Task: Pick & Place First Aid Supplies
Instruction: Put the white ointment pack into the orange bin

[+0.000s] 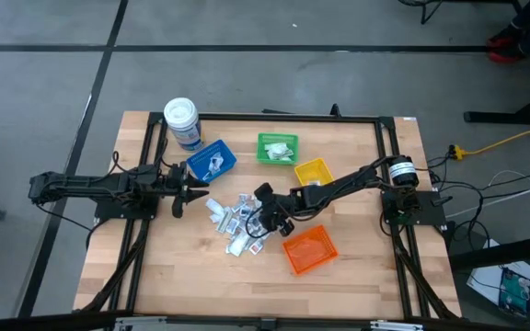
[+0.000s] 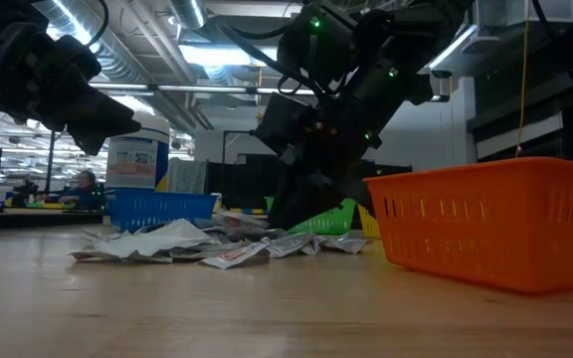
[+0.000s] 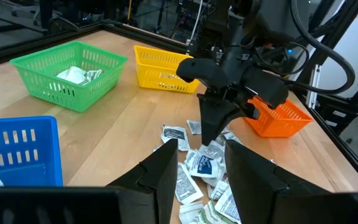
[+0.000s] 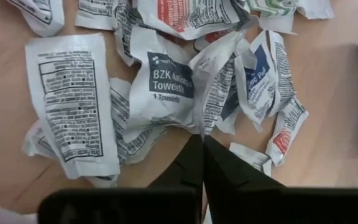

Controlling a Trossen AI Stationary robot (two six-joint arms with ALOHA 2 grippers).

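The first aid supplies are small white packets lying in a loose pile (image 1: 236, 221) on the wooden table's middle; the pile also shows in the low view (image 2: 182, 244) and the left wrist view (image 3: 194, 165). My right gripper (image 1: 259, 219) (image 4: 202, 140) reaches down into the pile's right side and is shut on one crumpled white packet (image 4: 219, 87), next to a packet printed "BZK" (image 4: 169, 78). My left gripper (image 1: 180, 191) (image 3: 202, 168) waits open above the table's left part, pointing at the pile. My right gripper pinches the raised, crumpled edge (image 4: 207, 121) of the white packet between its two fingertips (image 4: 194, 149). The fingers slant down from the table's right side. The packet still rests among the other packets on the table.
Around the pile stand a blue bin (image 1: 212, 161), a green bin (image 1: 277, 149) and a yellow bin (image 1: 313, 172) behind it, and an orange bin (image 1: 309, 250) at the near right. A white-lidded jar (image 1: 182, 121) stands at the far left. A black frame (image 1: 265, 117) edges the table.
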